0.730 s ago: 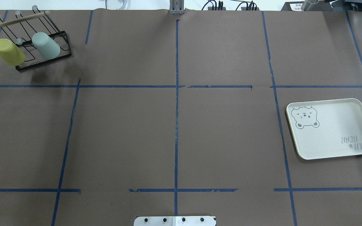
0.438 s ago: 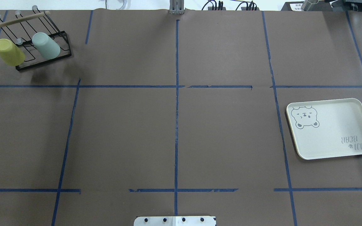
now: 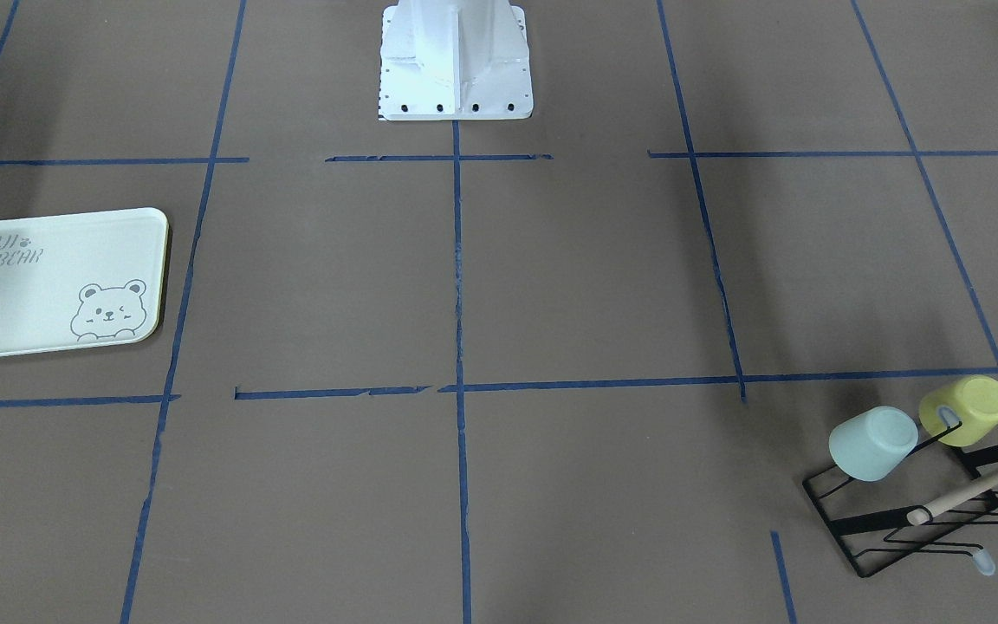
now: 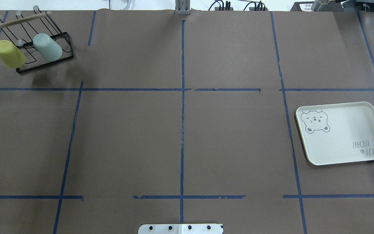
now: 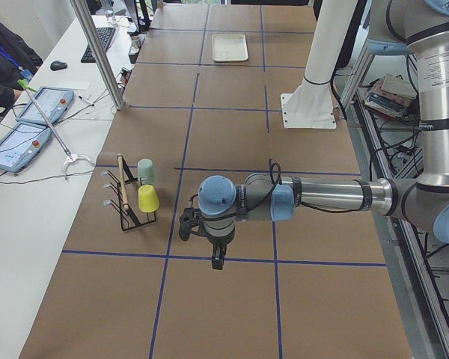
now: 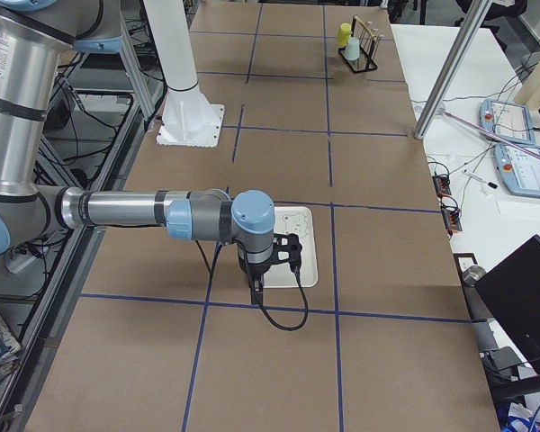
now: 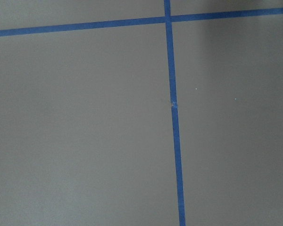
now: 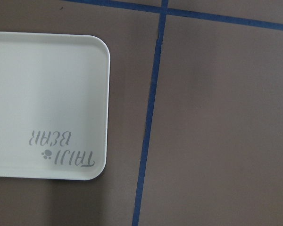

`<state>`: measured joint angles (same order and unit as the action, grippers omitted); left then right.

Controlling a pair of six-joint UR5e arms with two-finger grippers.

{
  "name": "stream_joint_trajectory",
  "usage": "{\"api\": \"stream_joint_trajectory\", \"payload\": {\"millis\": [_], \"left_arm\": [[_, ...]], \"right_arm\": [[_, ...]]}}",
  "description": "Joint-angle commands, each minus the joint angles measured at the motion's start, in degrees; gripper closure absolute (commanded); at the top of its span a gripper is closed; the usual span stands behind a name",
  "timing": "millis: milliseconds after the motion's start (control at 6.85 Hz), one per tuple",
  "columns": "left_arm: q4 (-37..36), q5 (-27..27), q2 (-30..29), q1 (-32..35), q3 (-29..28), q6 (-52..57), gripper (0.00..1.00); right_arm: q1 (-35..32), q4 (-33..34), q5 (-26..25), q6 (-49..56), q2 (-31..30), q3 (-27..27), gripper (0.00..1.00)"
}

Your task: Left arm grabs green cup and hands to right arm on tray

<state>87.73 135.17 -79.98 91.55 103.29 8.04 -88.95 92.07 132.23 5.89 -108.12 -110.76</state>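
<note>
Overhead exterior shows no change: the green cup [image 4: 47, 47] stays on the black wire rack [image 4: 67, 55], so grabbing is not begun; how open the left gripper [image 5: 217, 262] and right gripper [image 6: 255, 291] are, I cannot tell.

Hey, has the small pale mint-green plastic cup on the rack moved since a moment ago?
No. In the overhead view the pale mint-green plastic cup sits at the same spot on the black wire rack, beside the yellow-green cup.

two cups [image 4: 47, 47] hang on the rack [image 4: 18, 20] in the far left corner; the tray [image 4: 342, 136] lies by the right edge.
</note>
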Motion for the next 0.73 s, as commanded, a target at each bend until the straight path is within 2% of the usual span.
{"api": "stream_joint_trajectory", "payload": {"millis": [0, 292, 438, 584], "left_arm": [[5.42, -0.18, -6.9, -0.05, -1.5, -0.4, 0.0], [8.22, 0.09, -7.47, -0.05, 0.76, -0.31, 0.0], [11.64, 0.0, -7.55, -0.32, 1.38, -7.79, 0.0], [20.12, -0.43, -7.56, -2.58, 2.43, -21.09, 0.0]], "right_arm": [[-0.08, -0.05, 0.05, 0.0, 0.01, -0.24, 0.0], [-0.08, 0.03, 0.14, -0.09, 0.1, -0.59, 0.0], [-0.08, 0.03, 0.14, -0.09, 0.02, -0.51, 0.0], [0.0, -0.05, 0.14, -0.09, 0.01, -0.59, 0.0]]}}
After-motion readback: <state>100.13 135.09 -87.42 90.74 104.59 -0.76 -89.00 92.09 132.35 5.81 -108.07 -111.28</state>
